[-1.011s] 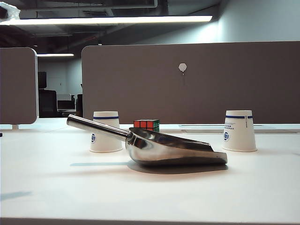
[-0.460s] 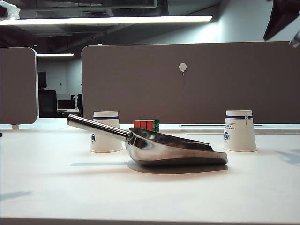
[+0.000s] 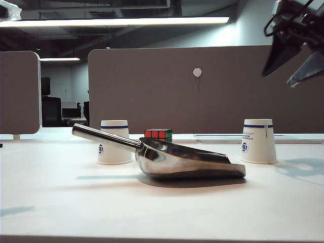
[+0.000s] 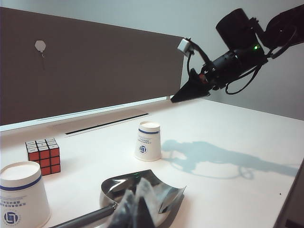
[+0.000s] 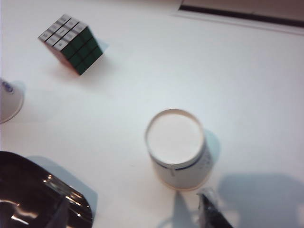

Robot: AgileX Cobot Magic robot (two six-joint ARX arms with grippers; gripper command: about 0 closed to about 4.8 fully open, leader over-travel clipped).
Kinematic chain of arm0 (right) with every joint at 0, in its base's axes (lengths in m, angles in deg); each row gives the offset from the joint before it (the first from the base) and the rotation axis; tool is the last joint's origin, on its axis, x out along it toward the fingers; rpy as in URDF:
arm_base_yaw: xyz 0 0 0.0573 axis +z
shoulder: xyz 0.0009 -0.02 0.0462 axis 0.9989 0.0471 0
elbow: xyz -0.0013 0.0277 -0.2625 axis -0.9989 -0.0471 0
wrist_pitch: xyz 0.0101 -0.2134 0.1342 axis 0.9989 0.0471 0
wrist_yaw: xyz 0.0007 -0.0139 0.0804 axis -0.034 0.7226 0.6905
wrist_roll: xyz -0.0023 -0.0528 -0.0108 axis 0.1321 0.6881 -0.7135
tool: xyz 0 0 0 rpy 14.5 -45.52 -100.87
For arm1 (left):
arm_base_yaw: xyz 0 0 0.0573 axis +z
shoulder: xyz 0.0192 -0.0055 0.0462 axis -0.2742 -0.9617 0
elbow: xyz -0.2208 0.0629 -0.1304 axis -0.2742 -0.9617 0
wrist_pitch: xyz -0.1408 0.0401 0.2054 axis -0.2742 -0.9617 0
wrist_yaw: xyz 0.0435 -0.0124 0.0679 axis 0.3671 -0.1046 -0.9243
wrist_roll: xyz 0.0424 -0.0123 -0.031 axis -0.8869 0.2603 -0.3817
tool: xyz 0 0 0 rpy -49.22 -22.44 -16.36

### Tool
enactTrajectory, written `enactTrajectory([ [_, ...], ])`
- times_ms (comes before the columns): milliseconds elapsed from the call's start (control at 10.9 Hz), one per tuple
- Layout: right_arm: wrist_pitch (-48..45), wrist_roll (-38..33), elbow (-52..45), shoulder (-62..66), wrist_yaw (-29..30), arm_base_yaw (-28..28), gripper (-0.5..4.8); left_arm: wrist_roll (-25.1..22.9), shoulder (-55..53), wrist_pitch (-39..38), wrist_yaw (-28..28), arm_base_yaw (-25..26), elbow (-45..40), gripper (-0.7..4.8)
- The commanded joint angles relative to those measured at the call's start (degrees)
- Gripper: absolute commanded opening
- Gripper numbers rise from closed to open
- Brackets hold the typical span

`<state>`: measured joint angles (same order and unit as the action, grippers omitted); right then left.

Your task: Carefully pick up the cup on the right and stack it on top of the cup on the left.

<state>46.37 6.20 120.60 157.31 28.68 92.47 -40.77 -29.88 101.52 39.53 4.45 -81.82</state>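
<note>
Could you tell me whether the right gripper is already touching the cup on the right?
No, the right gripper hangs in the air well above the right cup, open and empty.

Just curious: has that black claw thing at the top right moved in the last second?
Yes. The right gripper has come down into view, open, above the right cup.

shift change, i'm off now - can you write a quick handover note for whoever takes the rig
Right gripper: open, empty, high in the air above the right cup.
Left gripper: low beside the metal scoop, holding nothing visible; fully shut.
Both cups stand upside down and apart on the table; left cup sits behind the scoop's handle.
Done: nothing gripped yet.
Left: lower onto the right cup, grasp it, stack it on the left cup.
</note>
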Motion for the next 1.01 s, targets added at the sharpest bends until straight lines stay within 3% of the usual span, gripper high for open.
enactTrajectory([
  [92, -3.15, 0.09, 0.22, 4.61, 0.24, 2.08, 3.77, 0.00, -0.02, 0.77, 0.13, -0.02, 0.17, -0.05],
  [735, -10.34, 0.11, 0.22, 8.81, -2.62, 2.32, 3.83, 0.00, -0.02, 0.77, 0.13, -0.02, 0.17, -0.05],
  [827, -11.61, 0.09, 0.22, 8.83, -2.73, 2.32, 4.36, 0.00, -0.02, 0.77, 0.13, -0.02, 0.17, -0.05],
  [1011, -13.20, 0.11, 0.24, 10.08, -2.95, 2.29, 4.54, 0.00, 0.00, 0.77, 0.13, -0.02, 0.17, -0.05],
])
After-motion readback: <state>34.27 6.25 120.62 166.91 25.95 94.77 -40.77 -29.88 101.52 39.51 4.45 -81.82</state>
